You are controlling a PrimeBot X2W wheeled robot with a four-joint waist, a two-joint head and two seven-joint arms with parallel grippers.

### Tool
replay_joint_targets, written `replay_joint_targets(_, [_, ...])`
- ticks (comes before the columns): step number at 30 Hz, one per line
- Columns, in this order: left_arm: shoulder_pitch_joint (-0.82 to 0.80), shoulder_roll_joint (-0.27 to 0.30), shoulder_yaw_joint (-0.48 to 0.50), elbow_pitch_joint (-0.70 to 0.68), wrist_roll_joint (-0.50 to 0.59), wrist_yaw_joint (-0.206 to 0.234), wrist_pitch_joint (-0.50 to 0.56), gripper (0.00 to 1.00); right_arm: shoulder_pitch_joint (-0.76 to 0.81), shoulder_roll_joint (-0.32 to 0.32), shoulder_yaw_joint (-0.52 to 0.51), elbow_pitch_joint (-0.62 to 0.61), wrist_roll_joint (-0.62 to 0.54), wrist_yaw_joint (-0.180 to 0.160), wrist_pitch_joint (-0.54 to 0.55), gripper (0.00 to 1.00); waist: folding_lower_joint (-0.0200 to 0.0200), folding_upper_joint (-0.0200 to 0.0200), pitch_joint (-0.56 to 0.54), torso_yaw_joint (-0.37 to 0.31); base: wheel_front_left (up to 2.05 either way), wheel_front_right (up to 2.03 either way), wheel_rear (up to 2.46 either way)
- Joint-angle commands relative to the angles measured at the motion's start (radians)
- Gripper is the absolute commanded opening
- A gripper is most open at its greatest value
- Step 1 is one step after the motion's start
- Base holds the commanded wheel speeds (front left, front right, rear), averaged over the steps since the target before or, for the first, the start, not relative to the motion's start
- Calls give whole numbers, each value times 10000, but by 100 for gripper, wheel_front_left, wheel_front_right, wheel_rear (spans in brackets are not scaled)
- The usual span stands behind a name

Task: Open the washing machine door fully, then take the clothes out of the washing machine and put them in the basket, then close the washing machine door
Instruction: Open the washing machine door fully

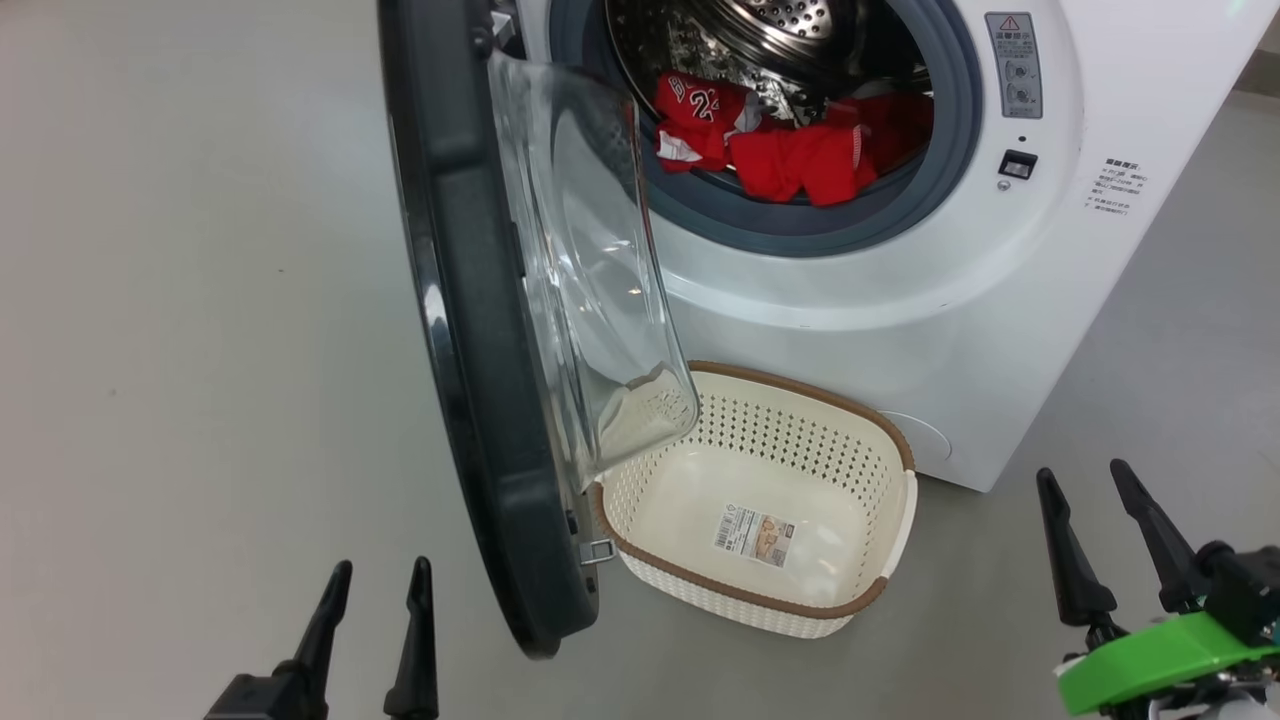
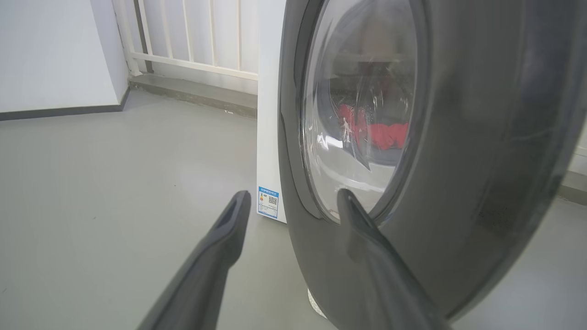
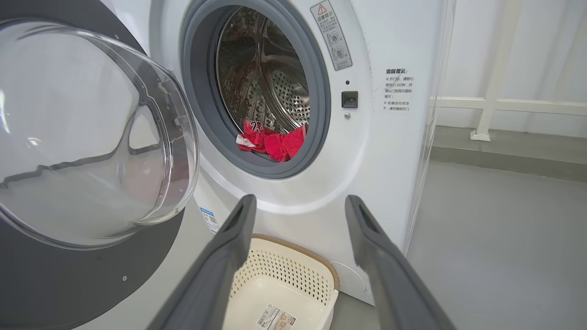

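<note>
Basket (image 1: 780,440) parked right below the washing machine (image 1: 900,300) opening so clothes (image 1: 800,160) drop straight in, though the washing machine door (image 1: 470,300) overhangs it. Left claw (image 1: 382,565) and right claw (image 1: 1082,470) both released, empty.

Black door (image 1: 470,330) stands open; red clothes (image 1: 800,160) lie inside the white washer (image 1: 900,330), cream basket (image 1: 780,440) before it.

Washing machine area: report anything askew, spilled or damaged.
Nothing spilled or damaged. The washing machine door stands edge-on, and in the head view its glass bowl covers the left corner of the basket.
</note>
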Motion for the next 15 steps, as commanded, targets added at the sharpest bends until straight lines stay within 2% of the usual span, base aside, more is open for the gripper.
replay_joint_targets(1, [-234, 104, 337, -206, 40, -47, -92, 100, 115, 15, 27, -349, -320, 67, -64, 100, 0, 0, -17, 17, 0, 0, 0])
replay_joint_targets(6, [-218, 104, 315, -190, 46, -50, -92, 100, 571, 347, -326, -441, -1064, 67, -64, 100, 0, 0, -79, 38, 0, 0, 0])
replay_joint_targets(15, [-186, 104, 328, -193, 91, -49, -92, 100, 856, 586, -518, -456, -1294, 67, -64, 100, 0, 0, -139, 17, 0, 0, 0])
